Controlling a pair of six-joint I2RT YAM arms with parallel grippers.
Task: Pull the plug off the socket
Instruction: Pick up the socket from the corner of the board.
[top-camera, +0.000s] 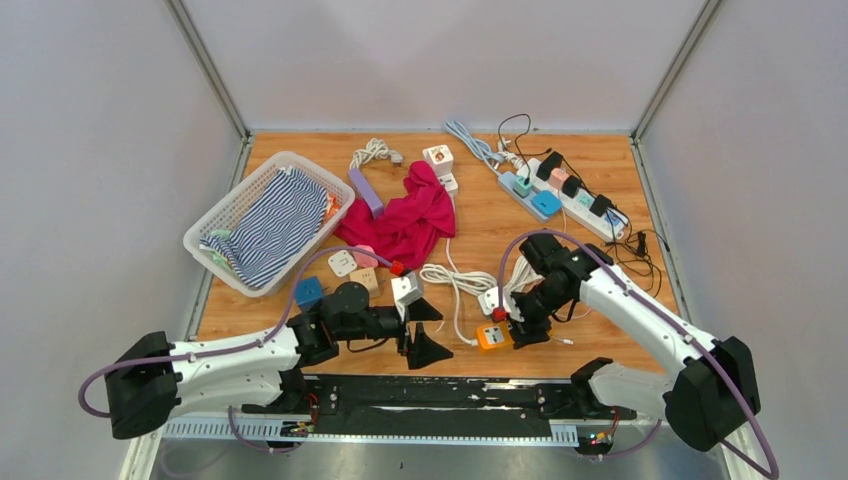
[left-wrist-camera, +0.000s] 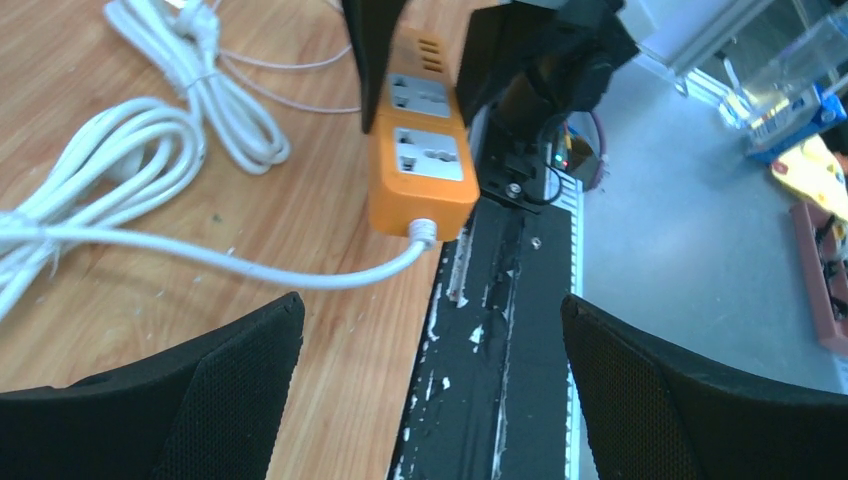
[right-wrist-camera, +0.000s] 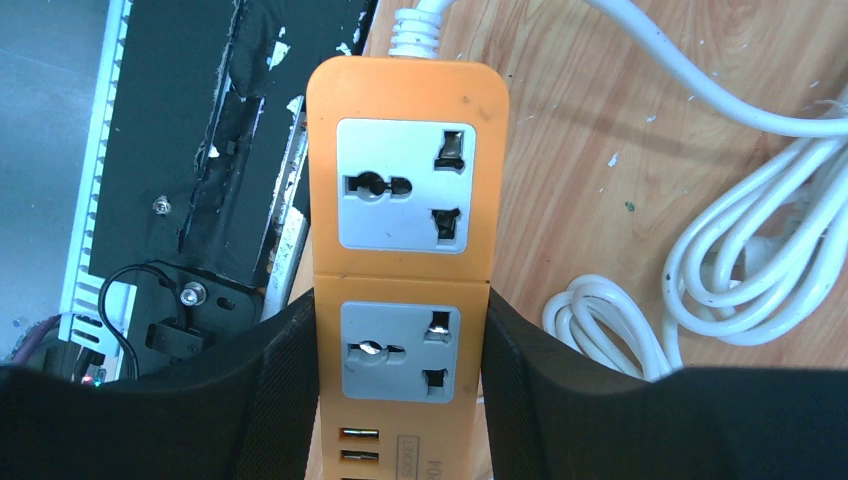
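An orange socket strip (top-camera: 493, 336) (left-wrist-camera: 420, 160) (right-wrist-camera: 405, 200) is held up above the near table edge, both grey outlets bare. No plug shows in it; the plug is out of view. My right gripper (top-camera: 506, 330) (right-wrist-camera: 400, 325) is shut on the strip's sides, near its USB end. The strip's white cable (top-camera: 455, 285) (left-wrist-camera: 130, 170) (right-wrist-camera: 740, 260) runs off its free end into coils on the wood. To the left of the strip, my left gripper (top-camera: 432, 330) (left-wrist-camera: 430, 305) stands open with nothing between its fingers, pointing at the cable end.
A white basket (top-camera: 215, 215) with striped cloth stands at the left. A red cloth (top-camera: 405, 215) lies mid-table, a white power strip (top-camera: 570, 195) with several plugs at the back right. Small adapters (top-camera: 340, 265) lie near the left arm. A black rail (top-camera: 440, 392) borders the near edge.
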